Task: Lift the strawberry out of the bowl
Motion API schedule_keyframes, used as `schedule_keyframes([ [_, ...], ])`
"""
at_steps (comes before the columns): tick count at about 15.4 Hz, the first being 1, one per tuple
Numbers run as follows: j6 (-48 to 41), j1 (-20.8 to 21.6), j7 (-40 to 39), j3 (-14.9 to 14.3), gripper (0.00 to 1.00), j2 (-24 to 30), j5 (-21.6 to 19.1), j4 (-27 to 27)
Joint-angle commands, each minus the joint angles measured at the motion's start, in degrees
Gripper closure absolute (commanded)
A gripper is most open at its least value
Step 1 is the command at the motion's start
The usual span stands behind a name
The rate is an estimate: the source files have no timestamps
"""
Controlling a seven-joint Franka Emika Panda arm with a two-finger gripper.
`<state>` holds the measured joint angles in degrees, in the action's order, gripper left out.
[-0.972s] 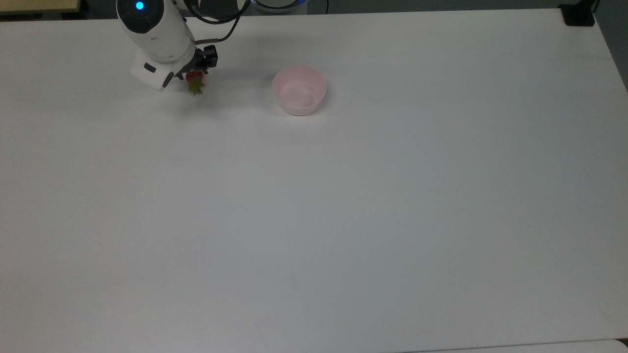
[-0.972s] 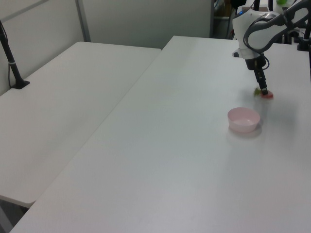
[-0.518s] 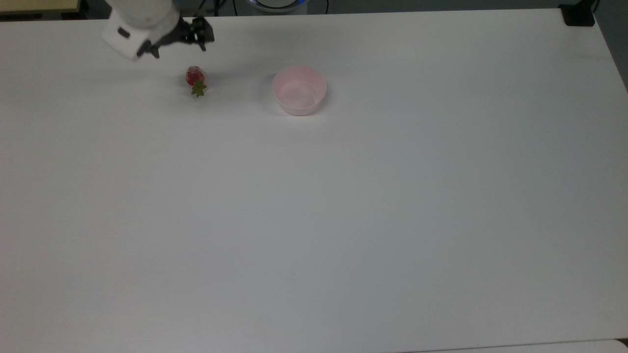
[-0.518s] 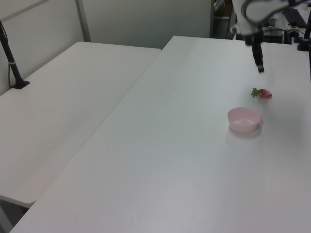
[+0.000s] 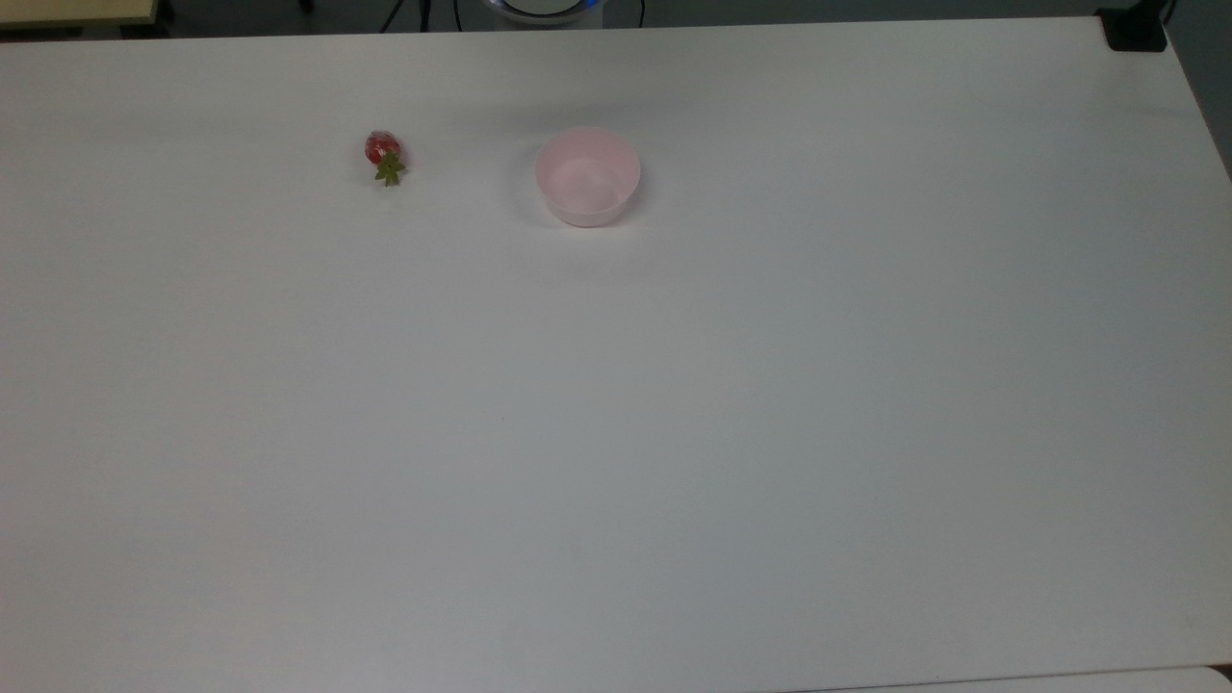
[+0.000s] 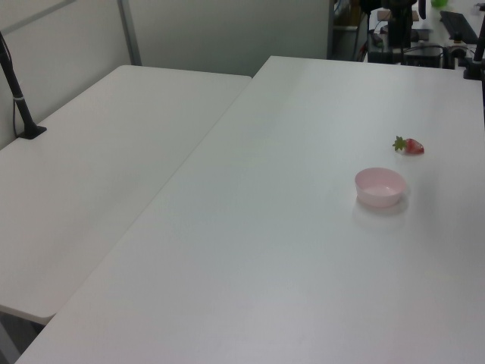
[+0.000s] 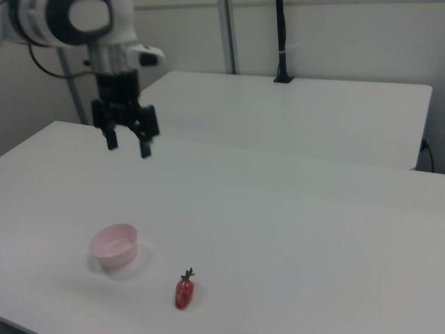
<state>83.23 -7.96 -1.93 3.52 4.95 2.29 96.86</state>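
Observation:
The strawberry [image 5: 383, 153] lies on its side on the white table, outside the bowl, to the top view's left of it. It also shows as a red fruit with a green cap [image 6: 410, 145] [image 7: 184, 292]. The pale pink bowl [image 5: 588, 177] [image 6: 380, 186] [image 7: 114, 245] stands upright with nothing in it. In the right view my gripper [image 7: 127, 145] hangs high above the table, well apart from both, with its two black fingers spread open and nothing between them.
The white table [image 5: 616, 433] stretches wide around the two objects. A second white table [image 6: 106, 167] adjoins it on the left view's left, with a black post [image 6: 17, 91] clamped to it. A dark clamp [image 5: 1134, 29] sits at the top view's upper right corner.
One second ago my gripper was down at the strawberry. It let the fruit go on the table, rose and pulled away out of the top view, its dark fingers still showing at the left view's top edge. The strawberry stays put.

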Motion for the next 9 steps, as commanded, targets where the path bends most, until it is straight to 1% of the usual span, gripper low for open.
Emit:
schedule_keyframes([
  [1,-1.06,6.71,7.90,-3.95,0.00,1.02,-0.79,-2.20],
  [2,-0.36,7.51,7.29,-4.48,0.00,0.94,-0.79,-2.12],
  [6,9.83,7.52,0.72,-4.48,0.00,0.15,-0.44,-1.76],
  [7,10.80,7.34,-0.70,-4.48,0.00,-0.38,-0.70,-1.85],
  [9,11.51,7.08,-1.15,-4.48,0.00,-0.64,-0.71,-1.85],
])
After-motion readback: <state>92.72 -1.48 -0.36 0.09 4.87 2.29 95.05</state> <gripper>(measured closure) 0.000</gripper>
